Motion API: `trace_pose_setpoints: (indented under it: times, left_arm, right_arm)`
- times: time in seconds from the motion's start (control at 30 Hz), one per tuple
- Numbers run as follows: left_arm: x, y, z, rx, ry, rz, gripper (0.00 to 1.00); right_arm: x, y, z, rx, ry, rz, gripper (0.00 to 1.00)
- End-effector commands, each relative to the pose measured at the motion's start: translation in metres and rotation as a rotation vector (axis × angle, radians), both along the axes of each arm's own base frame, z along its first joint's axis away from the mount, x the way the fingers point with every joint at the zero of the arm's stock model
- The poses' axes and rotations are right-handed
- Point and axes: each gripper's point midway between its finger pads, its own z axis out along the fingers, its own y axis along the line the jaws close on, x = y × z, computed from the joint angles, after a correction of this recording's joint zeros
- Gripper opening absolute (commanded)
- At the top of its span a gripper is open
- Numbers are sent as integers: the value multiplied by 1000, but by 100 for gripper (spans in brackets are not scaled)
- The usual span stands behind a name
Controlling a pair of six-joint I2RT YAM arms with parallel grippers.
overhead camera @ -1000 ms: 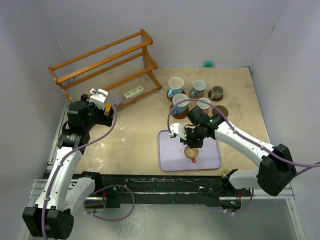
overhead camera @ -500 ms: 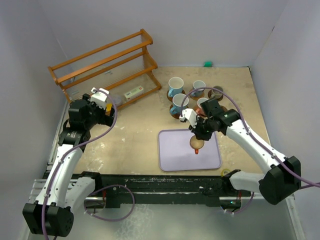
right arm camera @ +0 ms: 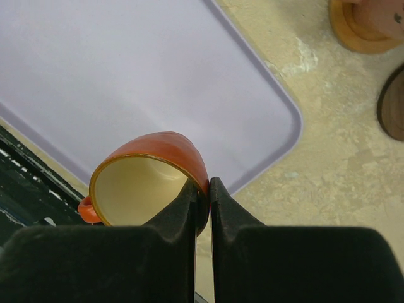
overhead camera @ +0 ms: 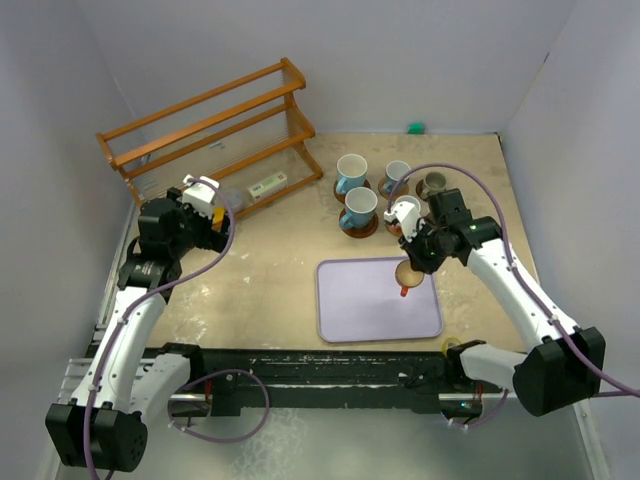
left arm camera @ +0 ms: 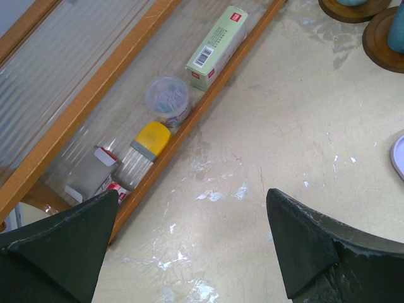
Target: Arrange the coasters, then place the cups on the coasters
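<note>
The right gripper [right arm camera: 202, 201] has its fingers pressed together on the rim wall of the small orange glazed cup with a cream inside [right arm camera: 154, 169], pinching it and hanging it clear above the far right corner of the lavender rectangular tray [right arm camera: 126, 76]. The cup is tipped, with its mouth toward the wrist camera and its handle on the near side. What the coming move turns on, I judge, is the dark brown round wooden coaster [right arm camera: 393, 110]. It lies on the table beyond the tray corner, farther from the bases and to the right of the cup. The part that shows is bare, and from above the arm hides it. The right arm is much the nearer; the left gripper [left arm camera: 192, 208], jaws spread wide and holding nothing, hovers by the orange-brown wooden rack [left arm camera: 208, 104], well apart from it
</note>
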Motion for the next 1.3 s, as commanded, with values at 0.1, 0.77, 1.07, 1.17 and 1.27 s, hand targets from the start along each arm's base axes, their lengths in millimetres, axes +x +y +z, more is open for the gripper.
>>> trace_pose_setpoints:
  times: [0.1, 0.77, 1.07, 1.17, 1.27]
  left_arm:
    - [4, -6, 30, -38, -72, -25, 96]
    - [-6, -15, 45, -90, -102, -60, 97]
    - [-7, -15, 45, -87, -107, -65, 97]
    - [-8, -16, 44, -90, -102, -66, 97]
    - [-8, -15, 43, -86, -103, -67, 97]
  right_arm:
    - [19, -30, 27, 9, -81, -148, 0]
    - [102, -124, 36, -50, -51, -416, 0]
    - [151, -140, 15, -80, 16, -412, 0]
    - [166, -143, 8, -83, 30, -415, 0]
    - [178, -144, 0, -82, 49, -417, 0]
